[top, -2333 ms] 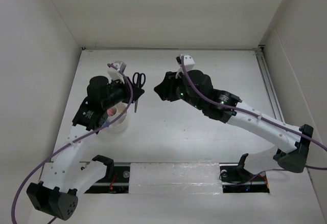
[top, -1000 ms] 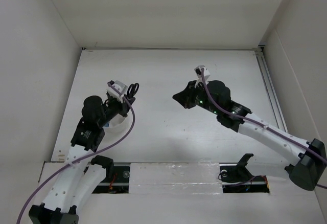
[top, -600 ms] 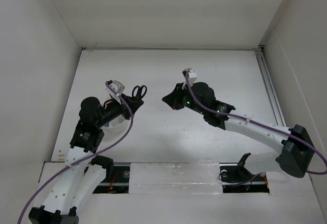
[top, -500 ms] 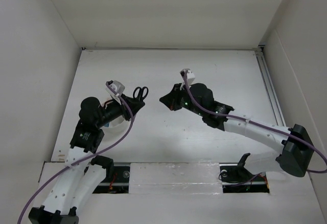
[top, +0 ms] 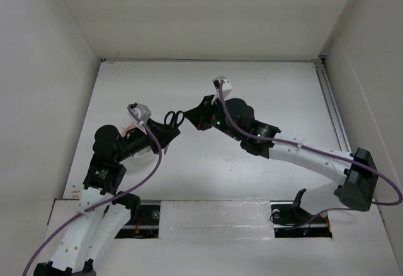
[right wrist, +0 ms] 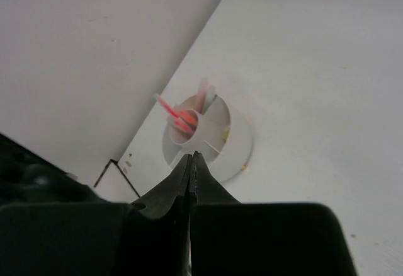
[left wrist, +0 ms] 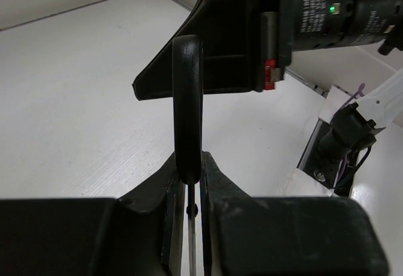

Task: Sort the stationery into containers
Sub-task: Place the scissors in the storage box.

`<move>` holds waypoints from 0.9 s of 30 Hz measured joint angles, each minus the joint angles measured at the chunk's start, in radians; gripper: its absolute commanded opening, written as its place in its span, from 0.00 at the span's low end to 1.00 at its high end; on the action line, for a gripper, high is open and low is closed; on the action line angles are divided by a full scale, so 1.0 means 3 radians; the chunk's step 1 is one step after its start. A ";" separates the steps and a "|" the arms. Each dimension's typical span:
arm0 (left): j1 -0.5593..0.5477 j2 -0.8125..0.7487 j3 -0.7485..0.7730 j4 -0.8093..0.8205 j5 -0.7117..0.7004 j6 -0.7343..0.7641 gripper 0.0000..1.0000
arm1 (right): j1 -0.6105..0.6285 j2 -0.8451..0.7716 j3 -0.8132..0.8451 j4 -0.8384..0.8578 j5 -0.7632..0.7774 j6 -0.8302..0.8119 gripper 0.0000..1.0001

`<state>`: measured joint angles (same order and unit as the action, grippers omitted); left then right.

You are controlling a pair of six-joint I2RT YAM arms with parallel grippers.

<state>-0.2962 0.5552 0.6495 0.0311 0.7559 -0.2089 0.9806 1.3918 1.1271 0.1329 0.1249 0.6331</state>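
Small black-handled scissors (top: 175,118) hang above the table, my left gripper (top: 167,131) shut on them. In the left wrist view the black handle loop (left wrist: 187,109) rises edge-on from between the fingers (left wrist: 217,178), and the thin blade runs down between the jaws. My right gripper (top: 194,120) is shut and empty, its tips just right of the scissors' handles. The right wrist view looks past the right gripper (right wrist: 192,157) at the round white container (right wrist: 242,143). Red pens (right wrist: 178,116) stand in its central cup. In the top view my left arm hides most of the container.
White walls close in the table (top: 264,87) at the back and on both sides. The container stands close to the left wall (right wrist: 94,49). A tiny yellow-orange speck (right wrist: 245,168) lies at its foot.
My left gripper has carried the scissors a little nearer. My right gripper has moved left until its tips are beside the scissors' handles.
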 measured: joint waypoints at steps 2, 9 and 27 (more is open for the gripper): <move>-0.0011 0.0017 0.0000 -0.0015 -0.0025 0.0000 0.00 | 0.0080 0.0028 0.0093 -0.0003 0.0036 0.0000 0.00; -0.0017 0.0024 0.0000 -0.0028 -0.0121 -0.0003 0.00 | 0.0421 0.0114 0.0453 -0.0118 0.0268 -0.0020 0.00; -0.0041 -0.0109 0.0004 -0.0118 -0.0510 0.0011 0.00 | 0.0512 0.0262 0.0549 -0.0242 0.0511 -0.0022 0.14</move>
<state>-0.3084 0.5224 0.6506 -0.0044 0.6029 -0.2054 1.1343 1.4704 1.2919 0.0605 0.2783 0.6266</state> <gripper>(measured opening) 0.042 0.063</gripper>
